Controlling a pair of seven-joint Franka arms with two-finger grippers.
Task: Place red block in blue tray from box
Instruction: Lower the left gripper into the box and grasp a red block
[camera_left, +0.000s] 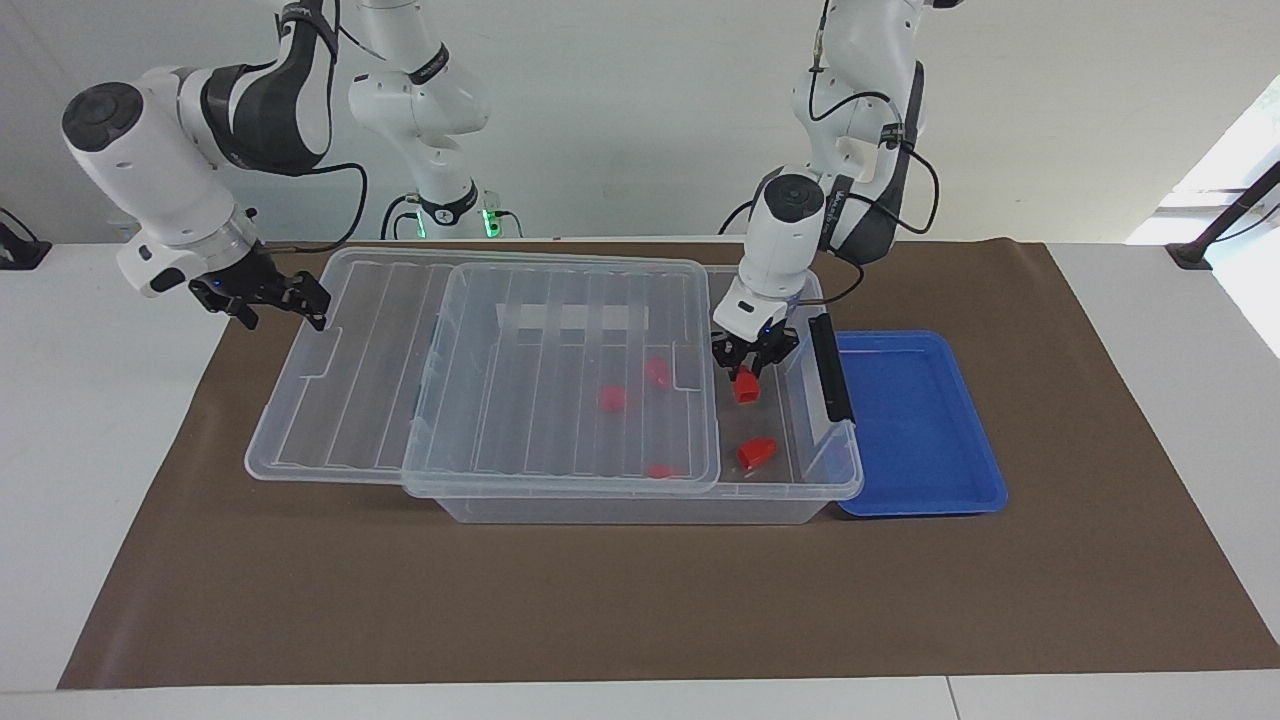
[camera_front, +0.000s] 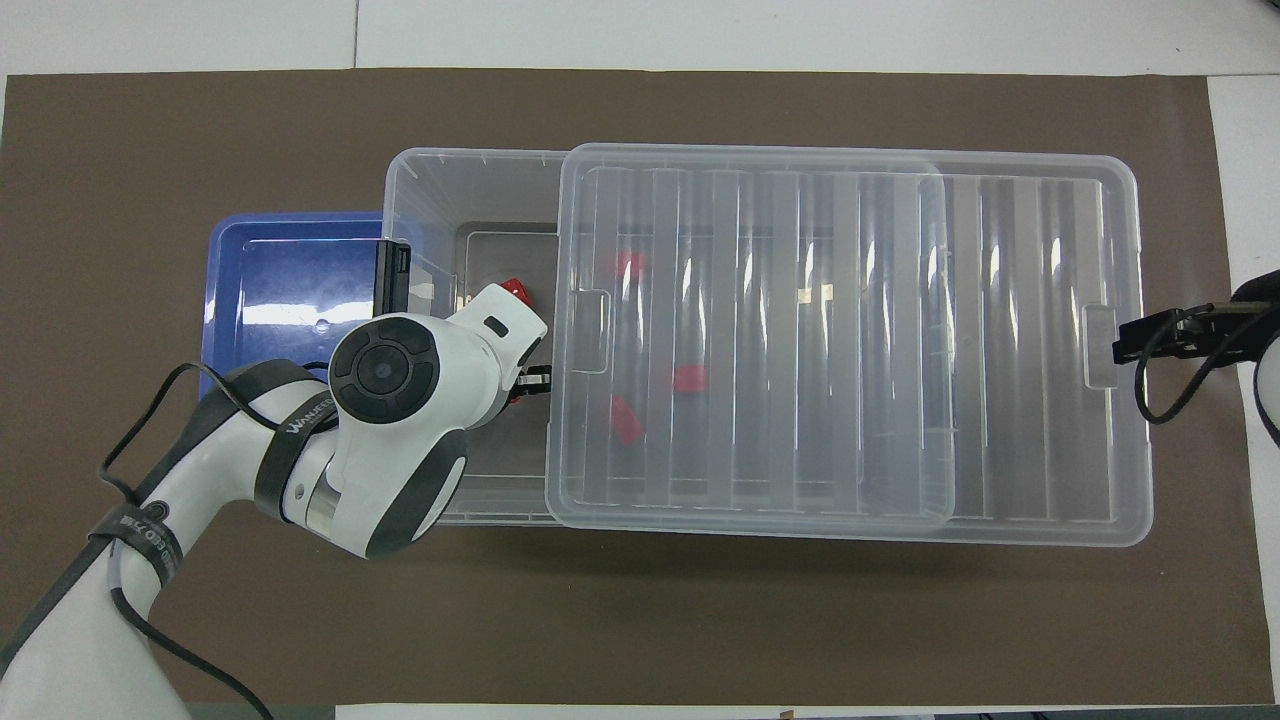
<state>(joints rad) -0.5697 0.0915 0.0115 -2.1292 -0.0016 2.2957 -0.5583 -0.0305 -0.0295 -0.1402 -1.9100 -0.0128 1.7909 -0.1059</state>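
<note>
The clear box (camera_left: 640, 508) stands mid-table with its ribbed lid (camera_left: 380, 350) slid toward the right arm's end, so the end by the blue tray (camera_left: 920, 420) is open. My left gripper (camera_left: 748, 370) is down in that open end, shut on the small red block (camera_left: 744, 387), which sits just above the box floor. In the overhead view the left arm covers the block; only the gripper's tip (camera_front: 528, 380) shows. My right gripper (camera_left: 300, 300) is at the lid's end (camera_front: 1100, 345), by its tab. The tray (camera_front: 290, 290) holds nothing.
Another red piece (camera_left: 757, 452) lies on the box floor in the open end, farther from the robots. Several more red pieces (camera_left: 612, 398) lie under the lid. The black latch handle (camera_left: 830, 365) stands up at the box's tray end. A brown mat (camera_left: 640, 600) covers the table.
</note>
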